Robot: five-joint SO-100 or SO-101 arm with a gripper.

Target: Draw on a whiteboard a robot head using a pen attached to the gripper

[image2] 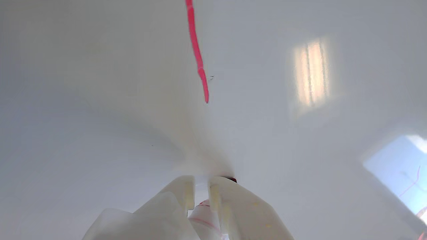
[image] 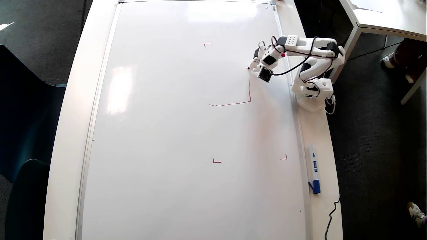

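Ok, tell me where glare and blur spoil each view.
Overhead view: a pale window reflection washes the whiteboard left of centre, and the frame edges bow from lens distortion; the red line stays legible. Wrist view: bright reflections at right, the gripper is soft and out of focus.

office/meeting room | white tables (image: 320, 133) | dark carpet (image: 373, 150) | chair (image: 23, 133)

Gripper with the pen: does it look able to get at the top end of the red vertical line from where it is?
Probably yes. The gripper sits just above the red line in the overhead view, with only bare whiteboard between them.
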